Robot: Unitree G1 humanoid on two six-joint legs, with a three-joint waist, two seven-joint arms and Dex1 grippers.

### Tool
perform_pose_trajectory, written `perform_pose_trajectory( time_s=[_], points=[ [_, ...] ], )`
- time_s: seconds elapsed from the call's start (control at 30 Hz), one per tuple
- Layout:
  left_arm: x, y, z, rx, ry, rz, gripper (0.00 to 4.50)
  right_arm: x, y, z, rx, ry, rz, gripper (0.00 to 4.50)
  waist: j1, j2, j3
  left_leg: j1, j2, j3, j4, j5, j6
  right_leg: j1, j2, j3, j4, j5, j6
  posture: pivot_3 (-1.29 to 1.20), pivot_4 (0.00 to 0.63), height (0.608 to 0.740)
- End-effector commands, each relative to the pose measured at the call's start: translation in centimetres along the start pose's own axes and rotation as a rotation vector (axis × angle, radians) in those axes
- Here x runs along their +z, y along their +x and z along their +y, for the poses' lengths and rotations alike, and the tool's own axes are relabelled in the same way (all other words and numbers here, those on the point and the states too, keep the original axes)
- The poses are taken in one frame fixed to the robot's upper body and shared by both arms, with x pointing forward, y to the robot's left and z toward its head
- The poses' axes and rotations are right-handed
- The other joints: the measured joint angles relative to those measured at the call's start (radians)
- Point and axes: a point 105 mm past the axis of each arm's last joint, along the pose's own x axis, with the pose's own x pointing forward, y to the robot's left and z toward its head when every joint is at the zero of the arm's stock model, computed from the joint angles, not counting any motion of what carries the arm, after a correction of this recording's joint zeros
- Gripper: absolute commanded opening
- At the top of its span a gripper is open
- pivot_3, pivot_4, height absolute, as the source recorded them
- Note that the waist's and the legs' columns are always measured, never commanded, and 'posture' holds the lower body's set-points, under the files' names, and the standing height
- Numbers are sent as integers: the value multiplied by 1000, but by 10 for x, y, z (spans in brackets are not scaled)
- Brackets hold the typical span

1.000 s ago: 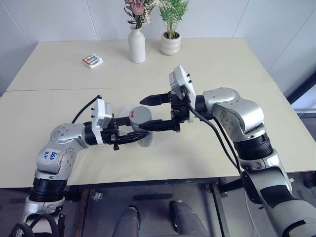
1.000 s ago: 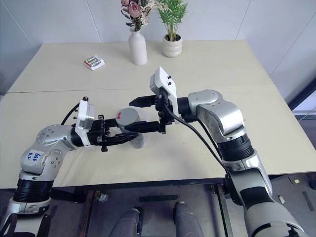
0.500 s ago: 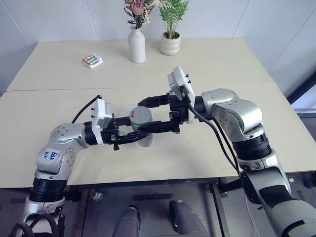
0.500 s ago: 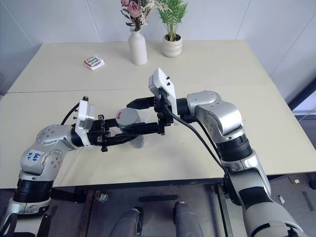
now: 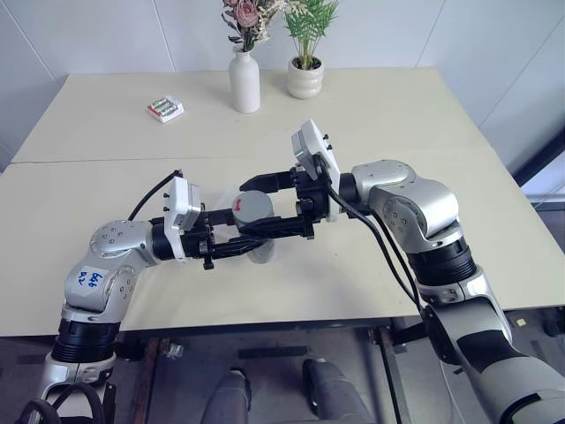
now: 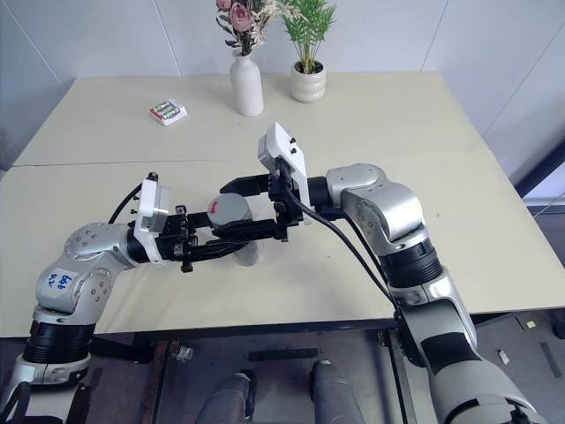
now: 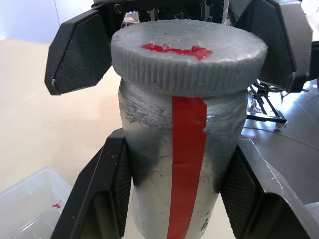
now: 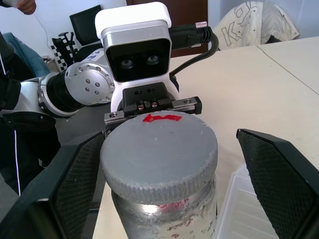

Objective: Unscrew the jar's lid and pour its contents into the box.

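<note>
The left end effector (image 5: 231, 243) is clamped shut on the small silvery metal jar (image 7: 182, 184) with a red stripe down its side, its black fingers (image 7: 109, 194) pressed against the body below the cap. The grey ribbed round lid (image 7: 187, 62), marked red on top, is still on. The right end effector (image 5: 274, 205) stands wide open, one finger on either side of the lid, not touching it. Just below the held jar lies the shallow clear plastic box (image 7: 27, 206) on the pale desk (image 5: 353, 115). Well beyond both end effectors stand a white vase (image 5: 244, 81), a white ribbed plant pot (image 5: 305, 79) and a small pack of green batteries (image 5: 165, 109).
</note>
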Motion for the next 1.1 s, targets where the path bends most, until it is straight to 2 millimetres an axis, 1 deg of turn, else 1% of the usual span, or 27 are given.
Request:
perform_pose_trajectory(
  time_s=[0.03, 0.17, 0.2, 0.27, 0.33, 0.37, 0.47, 0.73, 0.8, 0.9, 1.1],
  points=[
    [10, -2, -1, -2, 36, -19, 2221, 15, 1, 3, 17, -61, -28, 4455, 0, 0, 0, 0, 0, 0, 0, 0, 0, 0, 0, 0, 0, 0, 0, 0, 150, 740],
    [10, -2, -1, -2, 36, -19, 2221, 15, 1, 3, 18, -62, -30, 4455, 0, 0, 0, 0, 0, 0, 0, 0, 0, 0, 0, 0, 0, 0, 0, 0, 150, 740],
    [10, -2, -2, -2, 36, -19, 2221, 15, 2, 4, 19, -62, -31, 4082, 0, 0, 0, 0, 0, 0, 0, 0, 0, 0, 0, 0, 0, 0, 0, 0, 150, 740],
    [10, -2, -2, -3, 35, -20, 2221, 16, 2, 4, 21, -64, -33, 3548, 0, 0, 0, 0, 0, 0, 0, 0, 0, 0, 0, 0, 0, 0, 0, 0, 150, 740],
    [10, -2, -2, -3, 34, -20, 2221, 17, 2, 6, 32, -69, -40, 2848, 0, 0, 0, 0, 0, 0, 0, 0, 0, 0, 0, 0, 0, 0, 0, 0, 150, 740],
    [10, -2, -2, -3, 34, -19, 2221, 17, 2, 7, 35, -72, -43, 2637, 0, 0, 0, 0, 0, 0, 0, 0, 0, 0, 0, 0, 0, 0, 0, 0, 150, 740],
    [10, -2, -2, -4, 32, -19, 2221, 19, 1, 11, 55, -76, -55, 2637, 0, 0, 0, 0, 0, 0, 0, 0, 0, 0, 0, 0, 0, 0, 0, 0, 150, 740],
    [9, -2, -3, -8, 28, -18, 2221, 23, 2, 9, 51, -74, -77, 2637, 0, 0, 0, 0, 0, 0, 0, 0, 0, 0, 0, 0, 0, 0, 0, 0, 150, 740],
    [9, -2, -3, -8, 27, -18, 2221, 27, 1, 9, 52, -65, -101, 2637, 0, 0, 0, 0, 0, 0, 0, 0, 0, 0, 0, 0, 0, 0, 0, 0, 150, 740],
    [8, -2, -4, -12, 21, -15, 2221, 39, -1, 8, 55, -32, -162, 2637, 0, 0, 0, 0, 0, 0, 0, 0, 0, 0, 0, 0, 0, 0, 0, 0, 150, 740],
    [6, -3, -7, -26, 7, -7, 2221, 52, -5, 4, 41, 22, -230, 2637, 0, 0, 0, 0, 0, 0, 0, 0, 0, 0, 0, 0, 0, 0, 0, 0, 150, 740]
  ],
)
